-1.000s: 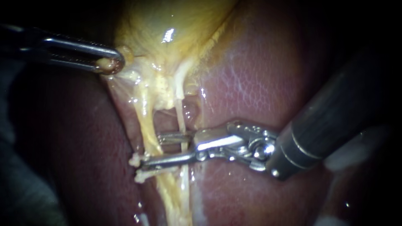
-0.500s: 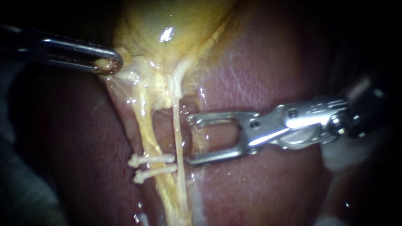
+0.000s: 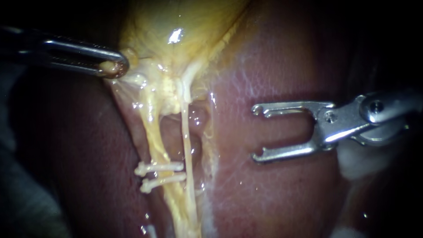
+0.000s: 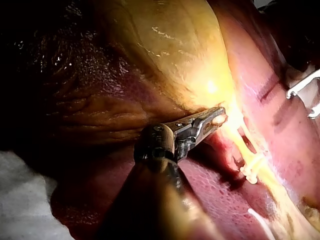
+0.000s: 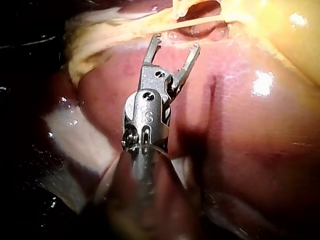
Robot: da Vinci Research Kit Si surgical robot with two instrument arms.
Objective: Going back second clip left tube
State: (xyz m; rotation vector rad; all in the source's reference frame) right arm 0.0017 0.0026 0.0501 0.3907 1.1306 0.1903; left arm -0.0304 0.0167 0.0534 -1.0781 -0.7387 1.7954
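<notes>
1. Tube in question: left tube (image 3: 155, 141), a pale yellow strand ahead of the jaw tips of right instrument (image 3: 256, 133), well apart from them; two white clips (image 3: 159, 167) already across it.
2. Jaws of right instrument wide, empty, over liver (image 3: 273, 70).
3. Jaws of left instrument (image 3: 115, 67) clamped on gallbladder (image 3: 185, 26) neck tissue, holding tube taut.
4. Handling, my read: tube soft, wet, slippery, tears easily; clips light, rigid. Grip nothing on the strand; any hold belongs on tougher neck tissue, clear of clips.
</notes>
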